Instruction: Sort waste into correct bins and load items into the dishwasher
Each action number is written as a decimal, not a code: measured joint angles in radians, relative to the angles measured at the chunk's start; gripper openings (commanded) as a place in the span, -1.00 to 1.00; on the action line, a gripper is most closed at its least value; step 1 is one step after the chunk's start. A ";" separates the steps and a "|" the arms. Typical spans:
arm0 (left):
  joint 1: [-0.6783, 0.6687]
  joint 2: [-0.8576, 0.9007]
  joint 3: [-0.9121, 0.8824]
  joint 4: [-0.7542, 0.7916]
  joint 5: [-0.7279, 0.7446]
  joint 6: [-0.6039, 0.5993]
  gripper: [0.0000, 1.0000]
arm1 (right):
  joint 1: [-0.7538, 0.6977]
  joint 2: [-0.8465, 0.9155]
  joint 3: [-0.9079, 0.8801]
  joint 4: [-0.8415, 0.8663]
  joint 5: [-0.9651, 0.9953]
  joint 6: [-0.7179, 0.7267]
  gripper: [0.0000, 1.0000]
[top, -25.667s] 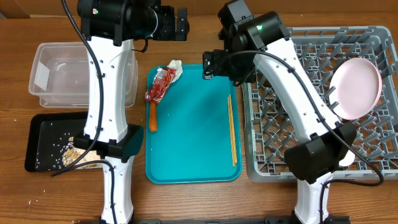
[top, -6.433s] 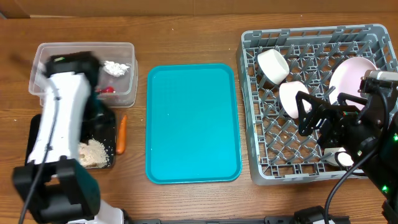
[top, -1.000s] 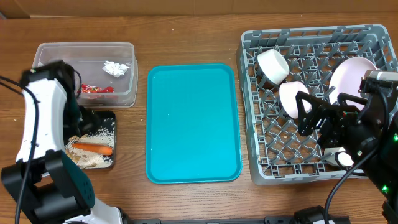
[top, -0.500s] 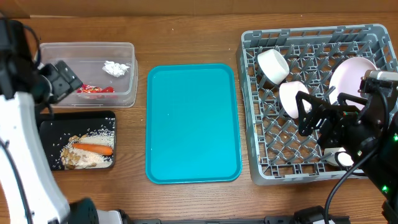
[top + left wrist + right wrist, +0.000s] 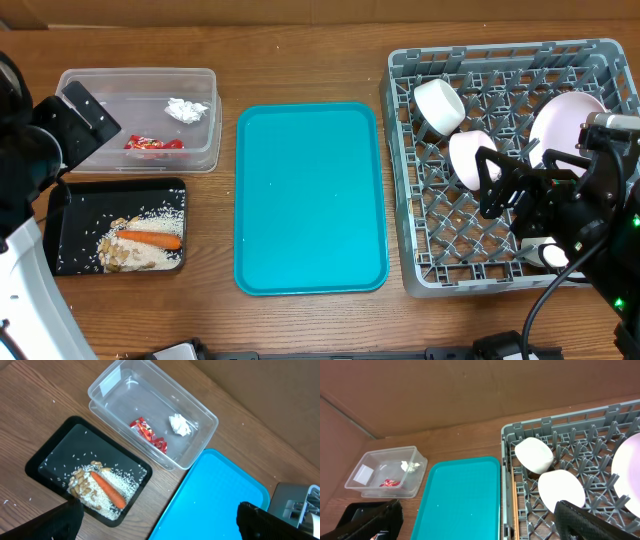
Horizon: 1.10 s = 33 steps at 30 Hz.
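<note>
On my screens the left gripper (image 5: 160,506) hangs high over the table's (image 5: 300,50) left end, fingers spread wide with nothing between them. The right gripper (image 5: 477,508) sits over the dish rack (image 5: 405,250), likewise splayed and empty. The clear tub (image 5: 205,150) holds the red wrapper (image 5: 153,143) and the white tissue (image 5: 185,108), lying apart. Just in front of it, the black tray (image 5: 70,215) has the carrot stick (image 5: 148,239) lying on the rice and scraps (image 5: 135,257). The teal tray (image 5: 310,200) lies between the bins and the rack. In the rack, the plate (image 5: 565,125) stands on edge at the far right. Two bowls (image 5: 438,105) are tipped on their sides near the far left (chopsticks (image 5: 514,505) lie along that wall).
</note>
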 measured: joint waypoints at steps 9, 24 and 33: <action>0.000 0.009 0.000 0.000 0.000 -0.007 0.99 | 0.000 0.000 0.000 -0.002 0.000 0.000 1.00; 0.000 0.009 0.000 0.000 0.003 -0.007 1.00 | -0.046 -0.124 -0.155 0.181 0.167 -0.218 1.00; 0.000 0.009 0.000 0.000 0.005 -0.008 1.00 | -0.144 -0.471 -0.726 0.565 0.046 -0.293 1.00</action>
